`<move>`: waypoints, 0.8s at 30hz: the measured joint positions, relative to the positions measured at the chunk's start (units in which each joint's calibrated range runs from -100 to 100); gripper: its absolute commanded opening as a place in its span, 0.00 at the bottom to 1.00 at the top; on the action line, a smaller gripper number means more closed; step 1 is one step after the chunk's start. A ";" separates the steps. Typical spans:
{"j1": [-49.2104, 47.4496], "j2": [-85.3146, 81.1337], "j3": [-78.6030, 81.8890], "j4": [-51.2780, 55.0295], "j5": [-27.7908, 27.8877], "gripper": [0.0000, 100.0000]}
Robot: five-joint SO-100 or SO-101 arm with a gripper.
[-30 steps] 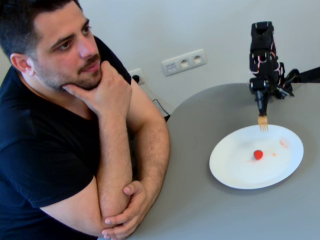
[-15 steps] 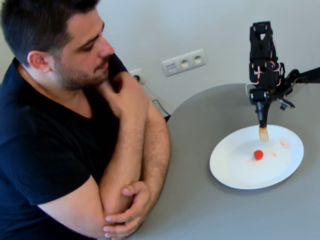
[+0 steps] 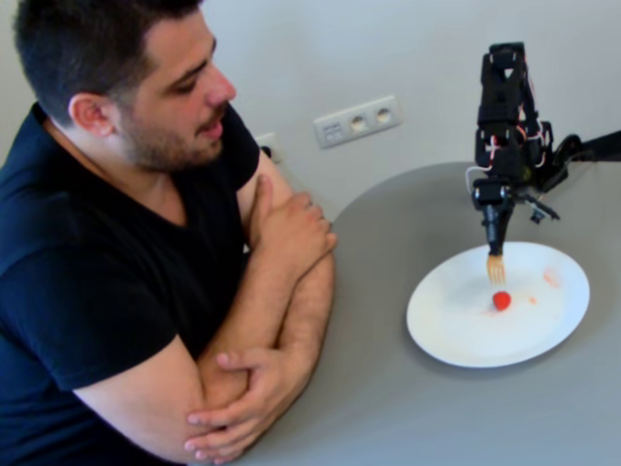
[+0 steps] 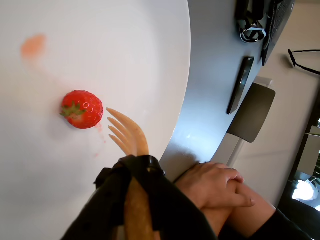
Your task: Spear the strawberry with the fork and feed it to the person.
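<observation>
The strawberry lies near the middle of the white plate on the grey table. My gripper points straight down over the plate and is shut on the fork. The tines hang just above and behind the berry, apart from it. In the wrist view the fork sticks out of the black gripper, its tines a short gap to the right of the strawberry. The person sits at the left of the fixed view with arms folded on the table edge, looking at the plate.
Faint orange-pink smears mark the plate. A wall socket is behind the table. In the wrist view a dark phone lies on the table beyond the plate, and the person's folded hands are close by.
</observation>
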 measured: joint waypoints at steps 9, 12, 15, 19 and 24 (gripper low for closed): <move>0.00 1.85 0.00 0.00 -0.89 0.01; 0.00 6.41 -0.91 -0.77 -0.89 0.01; 0.00 8.43 -2.26 -1.46 -0.89 0.01; 0.00 9.52 -2.63 -1.46 -0.83 0.01; 0.00 11.04 -2.90 -4.46 -0.83 0.01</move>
